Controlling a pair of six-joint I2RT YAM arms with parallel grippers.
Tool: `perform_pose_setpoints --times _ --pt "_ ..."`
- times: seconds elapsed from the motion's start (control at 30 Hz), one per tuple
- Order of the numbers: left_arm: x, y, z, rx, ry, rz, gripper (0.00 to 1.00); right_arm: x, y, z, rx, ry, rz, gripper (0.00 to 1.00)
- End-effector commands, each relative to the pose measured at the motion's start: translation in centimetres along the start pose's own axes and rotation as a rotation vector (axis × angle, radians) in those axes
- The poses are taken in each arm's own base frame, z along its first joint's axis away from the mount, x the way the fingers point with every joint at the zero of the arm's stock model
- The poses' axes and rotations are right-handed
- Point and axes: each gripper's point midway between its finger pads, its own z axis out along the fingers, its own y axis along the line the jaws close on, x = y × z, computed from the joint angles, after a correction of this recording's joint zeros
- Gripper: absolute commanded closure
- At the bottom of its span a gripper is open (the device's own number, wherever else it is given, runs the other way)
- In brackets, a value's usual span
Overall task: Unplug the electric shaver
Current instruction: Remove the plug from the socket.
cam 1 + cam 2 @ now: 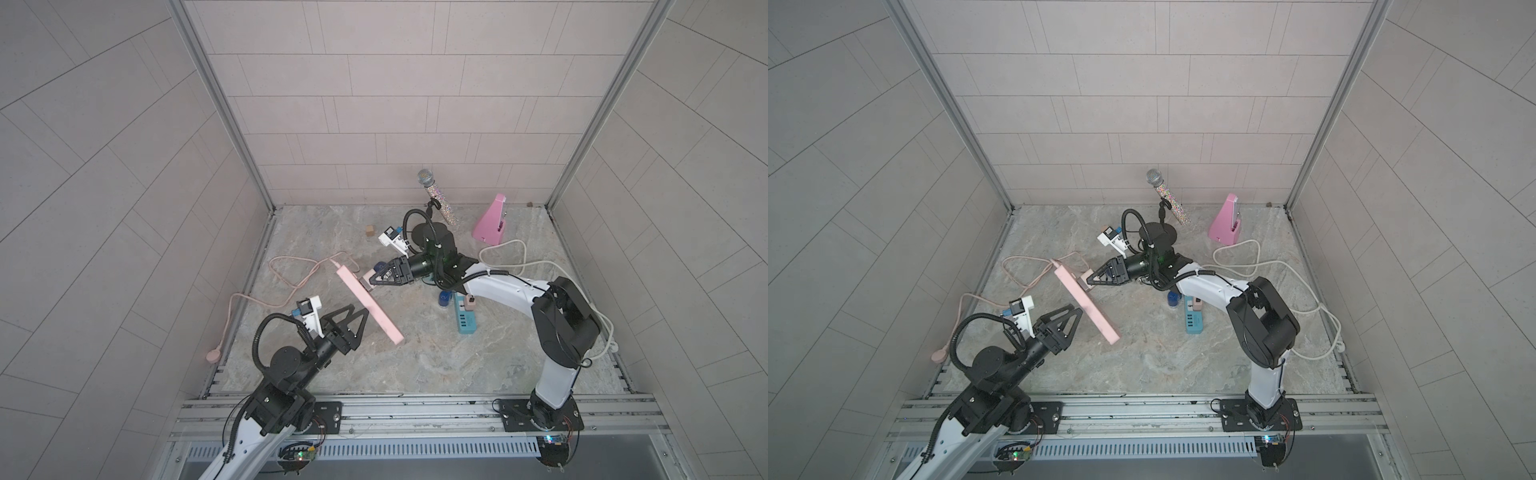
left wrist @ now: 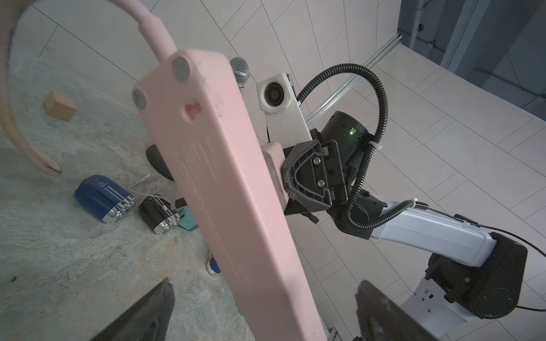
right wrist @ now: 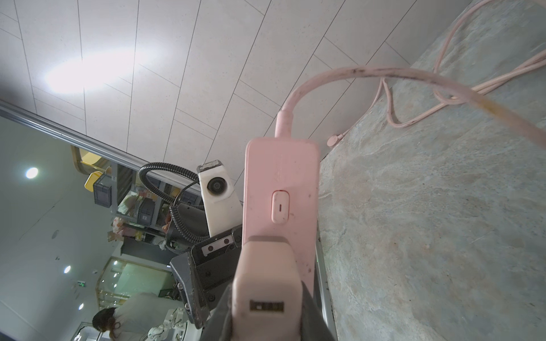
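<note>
Clamping the pale pink cube-shaped charger (image 3: 266,283) plugged into the long pink plastic power strip (image 1: 370,307), the right gripper (image 1: 369,283) points toward 9 o'clock. The left gripper (image 1: 359,311) gapes wide, empty, flanking the strip. The blue chrome-headed electric shaver (image 2: 102,199) lies on the marble table (image 1: 436,365), at 12 o'clock of the right gripper.

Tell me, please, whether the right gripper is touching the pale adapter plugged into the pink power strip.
Touching. In the right wrist view the right gripper has its jaws pressed against both sides of the adapter on the pink power strip.
</note>
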Motion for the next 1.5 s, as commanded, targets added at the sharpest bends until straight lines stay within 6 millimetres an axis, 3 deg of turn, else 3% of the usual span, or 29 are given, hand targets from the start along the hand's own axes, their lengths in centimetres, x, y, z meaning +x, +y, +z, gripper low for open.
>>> perform_pose_setpoints --times 0.0,0.23,0.43,0.63,0.83,1.27,1.37,1.47 --pt "-0.9 -1.6 -0.1 0.08 -0.045 0.011 0.0 0.1 4.8 0.1 -0.091 0.017 -0.12 0.93" --pt "-1.1 -2.6 0.4 0.136 -0.043 -0.013 0.01 0.7 5.5 0.9 -0.114 0.035 -0.138 0.94" --pt "-1.0 -3.7 0.7 0.191 -0.025 -0.021 0.25 0.6 6.5 1.0 -0.145 0.033 -0.153 0.95" --pt "-1.2 -4.2 0.5 0.218 -0.033 -0.026 0.35 -0.1 8.0 0.8 -0.229 0.019 -0.161 0.95" --pt "-1.6 -4.5 -0.2 0.224 -0.05 -0.028 0.38 -1.1 9.5 0.4 -0.352 0.012 -0.134 0.97" --pt "-2.1 -4.9 -0.1 0.214 -0.052 0.007 0.45 -0.4 8.9 0.9 -0.359 0.048 -0.104 0.99" --pt "-2.2 -4.9 0.0 0.208 -0.051 0.004 0.33 0.0 8.4 1.1 -0.356 0.054 -0.093 1.0" --pt "-2.3 -5.0 0.1 0.202 -0.051 0.012 0.32 0.2 8.1 1.2 -0.354 0.058 -0.088 1.0"
